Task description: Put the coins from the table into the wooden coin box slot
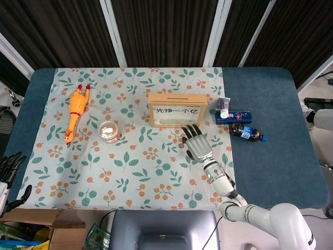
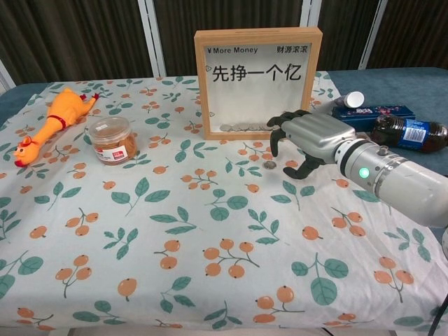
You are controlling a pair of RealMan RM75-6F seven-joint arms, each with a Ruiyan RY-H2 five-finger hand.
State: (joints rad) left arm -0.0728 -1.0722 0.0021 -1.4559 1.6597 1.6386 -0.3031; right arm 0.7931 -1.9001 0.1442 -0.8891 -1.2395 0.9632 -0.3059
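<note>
The wooden coin box (image 1: 177, 110) (image 2: 259, 80) stands upright mid-table, with its slot on the top edge and several coins behind its glass. One loose coin (image 2: 269, 165) (image 1: 180, 146) lies on the floral cloth just in front of the box. My right hand (image 2: 308, 139) (image 1: 196, 142) hovers low just right of the coin, palm down and fingers apart and bent toward the cloth, holding nothing. My left hand (image 1: 10, 172) hangs off the table's near-left corner with its fingers apart and empty.
A rubber chicken (image 1: 75, 112) and a small lidded jar (image 1: 109, 131) sit on the left. Right of the box lie a white tube (image 1: 223, 107), a blue carton (image 1: 234, 115) and a cola bottle (image 1: 247, 133). A cardboard box (image 1: 36, 229) stands below the table.
</note>
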